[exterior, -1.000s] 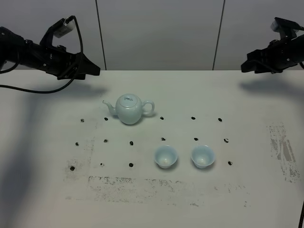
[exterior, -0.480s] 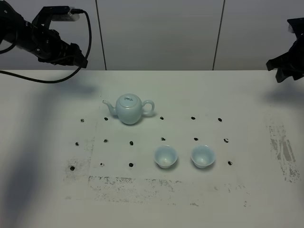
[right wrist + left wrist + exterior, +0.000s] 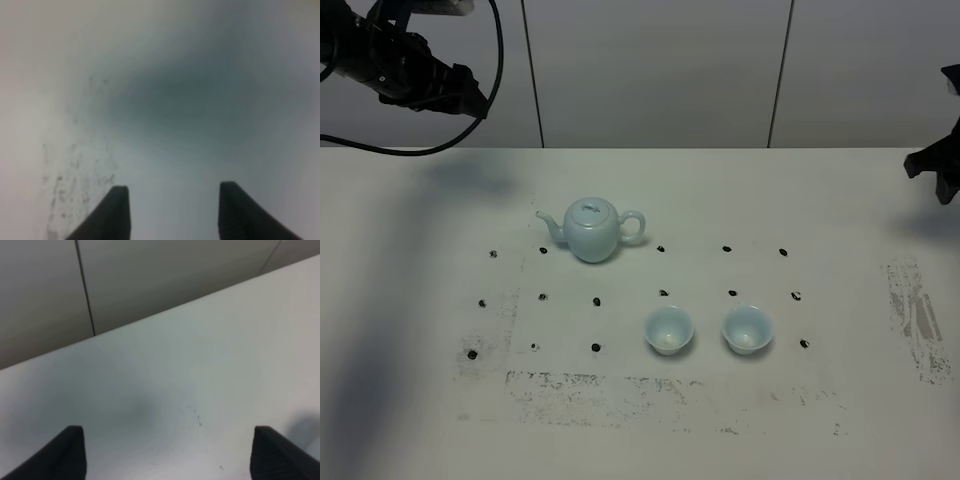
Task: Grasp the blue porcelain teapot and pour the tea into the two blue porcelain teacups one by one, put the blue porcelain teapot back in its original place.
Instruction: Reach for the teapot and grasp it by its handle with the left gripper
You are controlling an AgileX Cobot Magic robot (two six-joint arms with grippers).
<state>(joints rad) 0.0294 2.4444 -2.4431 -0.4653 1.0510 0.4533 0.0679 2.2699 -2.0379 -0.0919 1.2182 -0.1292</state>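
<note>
At far corners of the tabletop, both arms lift away; left claw gapes, right claw parted (each empty); teapot untouched.

Glossy, glazed pale-blue teapot and teacups; matt white table, scuffed with dark smudges.

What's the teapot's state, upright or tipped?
Upright. The blue porcelain teapot sits flat on its base on the table, with its lid on top and nothing holding it.
</note>
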